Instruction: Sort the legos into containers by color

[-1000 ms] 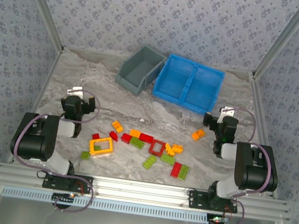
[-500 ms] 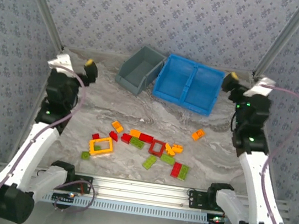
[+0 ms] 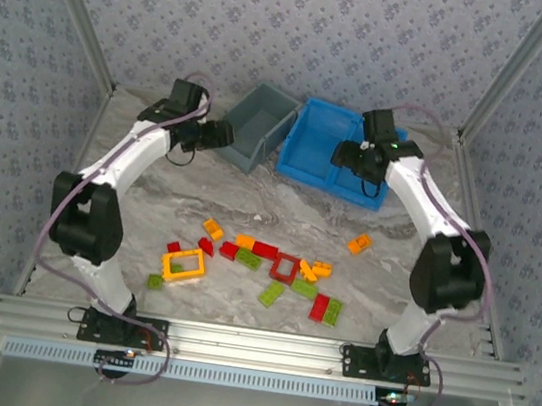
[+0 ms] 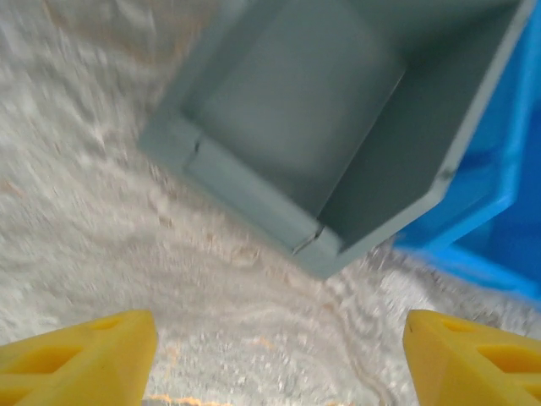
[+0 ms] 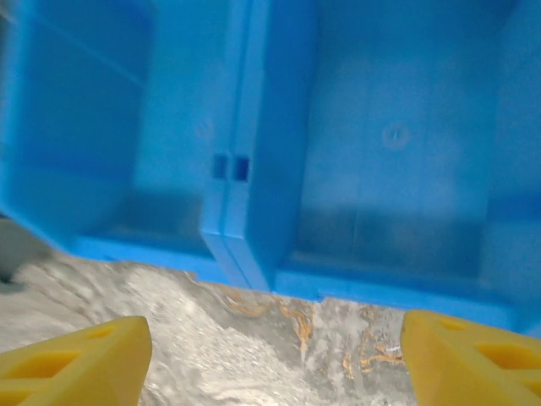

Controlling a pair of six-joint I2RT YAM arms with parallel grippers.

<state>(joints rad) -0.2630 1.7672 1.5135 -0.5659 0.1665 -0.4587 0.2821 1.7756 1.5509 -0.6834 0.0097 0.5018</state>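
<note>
Your left gripper [image 3: 212,136] hangs in the upper centre-left of the top view, just beside the left corner of the grey bin [image 3: 258,121]. Its fingers are spread wide with nothing between them. Your right gripper [image 3: 351,160] sits over the near rim of the blue tray [image 3: 324,130], likewise spread and carrying nothing. The legos [image 3: 263,262] lie in a loose cluster in the lower centre of that view, well apart from both grippers, with 1 orange brick [image 3: 358,243] off to the cluster's right. Sorting looks barely begun: I see no brick in the bin or in the 2 tray compartments. So bring each arm to its own side of the cluster. Take outliers first: the orange brick with the right, the green brick [image 3: 155,281] at the cluster's lower left with the left. Close across a brick's short sides, lift straight, and fix 1 colour per compartment before dropping anything. Leave the yellow frame [image 3: 184,267] and red frame [image 3: 285,268] until their neighbours are gone.
</note>
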